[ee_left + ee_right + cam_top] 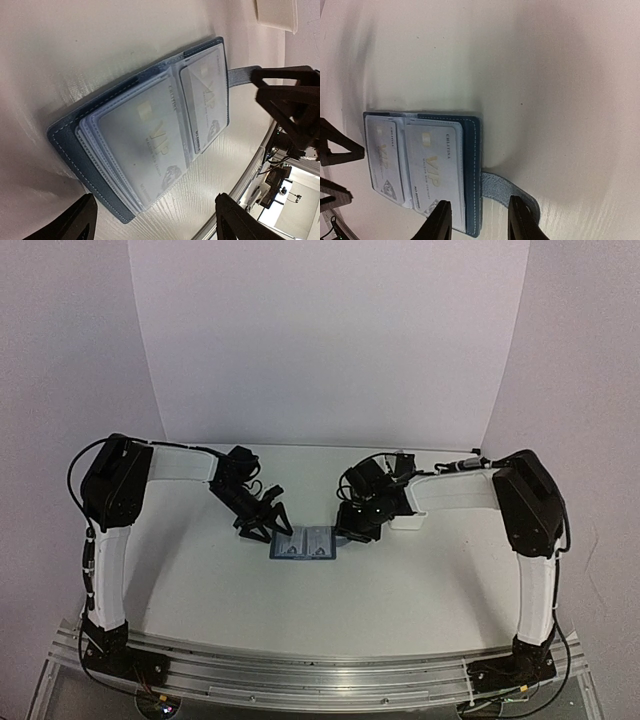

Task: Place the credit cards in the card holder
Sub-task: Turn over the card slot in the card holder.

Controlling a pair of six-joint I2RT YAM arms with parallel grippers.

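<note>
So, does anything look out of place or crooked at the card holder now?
Nothing stands out. The card holder lies open and flat on the table; one card and a second card sit straight in its clear sleeves. The clasp strap sticks out flat to one side. Only those sleeves are fanned slightly.

The left arm (180, 462) and right arm (455, 492) bend inward, left fingers (75, 222) and right fingers (436, 224) both spread apart.
</note>
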